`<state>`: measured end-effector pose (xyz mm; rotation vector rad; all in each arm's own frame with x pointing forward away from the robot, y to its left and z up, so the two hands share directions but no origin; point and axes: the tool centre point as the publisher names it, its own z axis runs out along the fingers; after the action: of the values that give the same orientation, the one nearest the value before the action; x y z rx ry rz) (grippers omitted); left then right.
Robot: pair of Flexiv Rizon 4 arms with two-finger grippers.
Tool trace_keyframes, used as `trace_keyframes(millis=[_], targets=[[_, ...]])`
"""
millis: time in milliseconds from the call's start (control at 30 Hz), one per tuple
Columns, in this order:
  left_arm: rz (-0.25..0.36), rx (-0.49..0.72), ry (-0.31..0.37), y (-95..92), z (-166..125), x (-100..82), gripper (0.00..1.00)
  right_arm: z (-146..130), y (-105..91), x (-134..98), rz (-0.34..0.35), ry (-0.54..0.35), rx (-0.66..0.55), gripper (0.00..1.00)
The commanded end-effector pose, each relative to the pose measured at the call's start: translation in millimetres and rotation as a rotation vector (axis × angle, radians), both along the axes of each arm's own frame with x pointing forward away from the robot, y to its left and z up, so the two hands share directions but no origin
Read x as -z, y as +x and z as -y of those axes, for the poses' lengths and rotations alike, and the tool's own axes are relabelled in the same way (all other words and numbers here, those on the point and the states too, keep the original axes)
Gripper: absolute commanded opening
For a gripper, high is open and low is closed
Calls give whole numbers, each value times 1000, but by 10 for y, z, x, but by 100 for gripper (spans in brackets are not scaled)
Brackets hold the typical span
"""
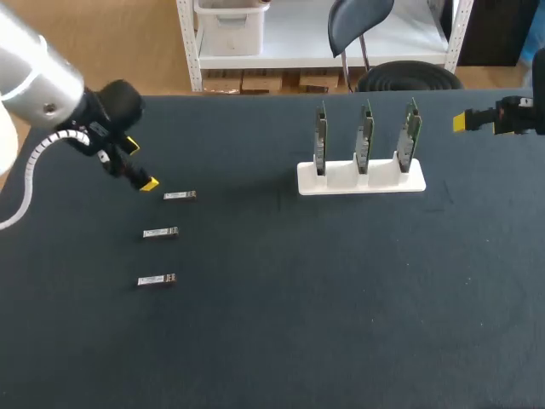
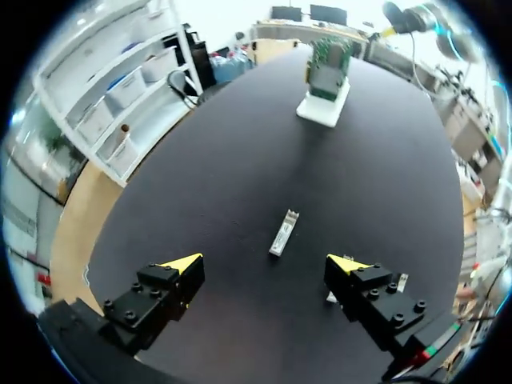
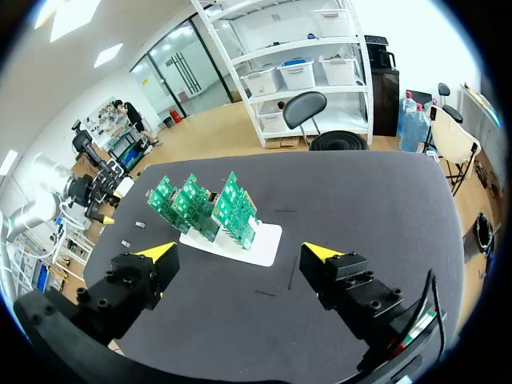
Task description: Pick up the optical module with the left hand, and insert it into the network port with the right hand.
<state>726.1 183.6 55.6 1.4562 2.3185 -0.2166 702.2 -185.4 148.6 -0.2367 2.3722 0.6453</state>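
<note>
Three small silver optical modules lie in a column at the table's left: the far one (image 1: 179,196), the middle one (image 1: 160,232) and the near one (image 1: 157,279). My left gripper (image 1: 140,164) hovers open just left of the far module and holds nothing. In the left wrist view a module (image 2: 283,233) lies on the table ahead, between the open fingers of the left gripper (image 2: 268,262), untouched. Three upright green circuit boards (image 1: 364,136) stand in a white holder (image 1: 361,176). My right gripper (image 1: 473,121) is open to the right of the boards (image 3: 208,204), and its view shows nothing between its fingers (image 3: 240,254).
The table top is a dark mat (image 1: 324,307). The white holder (image 3: 256,244) stands right of centre near the back. A second module (image 2: 400,282) shows beside the left gripper's right finger.
</note>
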Motion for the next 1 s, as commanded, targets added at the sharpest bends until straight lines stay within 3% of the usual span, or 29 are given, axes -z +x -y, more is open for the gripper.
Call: trace_keyframes(millis=[33,333,700,1000], targets=[[-24,394,239,145,46,95,100,-7,-23,-18,-1,-7,7,100],[-54,526,336,156,99,274,100,-7,-23,-18,-1,-7,7,100],[-98,455,402,180,180,553,100,-7,-23,-18,-1,-7,7,100],[-119,336,420,268,174,629,100,-7,-23,-18,-1,-7,7,100]])
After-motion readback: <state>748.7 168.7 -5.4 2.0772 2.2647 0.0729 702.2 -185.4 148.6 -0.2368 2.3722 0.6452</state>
